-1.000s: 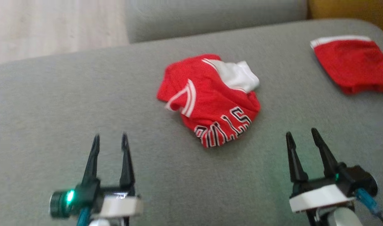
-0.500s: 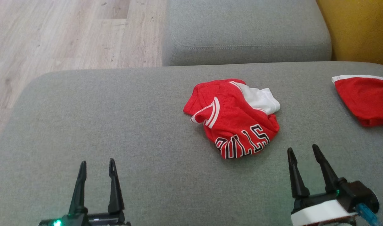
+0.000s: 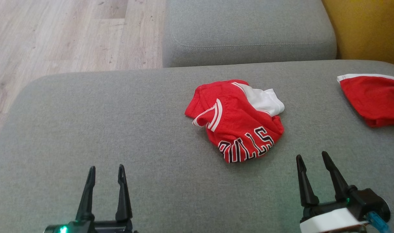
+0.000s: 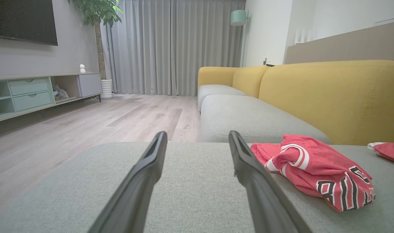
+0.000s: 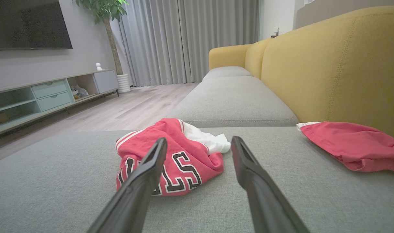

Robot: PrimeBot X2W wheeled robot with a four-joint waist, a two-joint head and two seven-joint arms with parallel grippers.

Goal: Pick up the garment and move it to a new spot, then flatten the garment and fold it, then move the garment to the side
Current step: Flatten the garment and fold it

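garment (image 3: 237,121): we see a red jersey crumpled in a heap near the middle of the grey seat cushion (image 3: 87,129); a white panel shows on its far side, white stripes trim a fold on its left, black-and-white lettering runs along its near edge; nothing touches it
right gripper (image 3: 312,155): low at our right, fingers spread wide and empty; near the garment's near-right edge but apart from it; in the right wrist view the lettering lies just beyond its left finger
left gripper (image 3: 107,167): low at our left, fingers wide apart, holding nothing; well apart from the garment
second red cloth (image 3: 374,98): at the cushion's right edge, a white band along its far side; well apart from the garment
far cushion (image 3: 248,29): grey, beyond the first
sofa back (image 3: 368,29): yellow, at the right
floor (image 3: 54,35): pale wood, at the left
room: we make out grey curtains (image 4: 171,45), a potted plant (image 4: 98,19), a low cabinet (image 4: 38,94) with drawers
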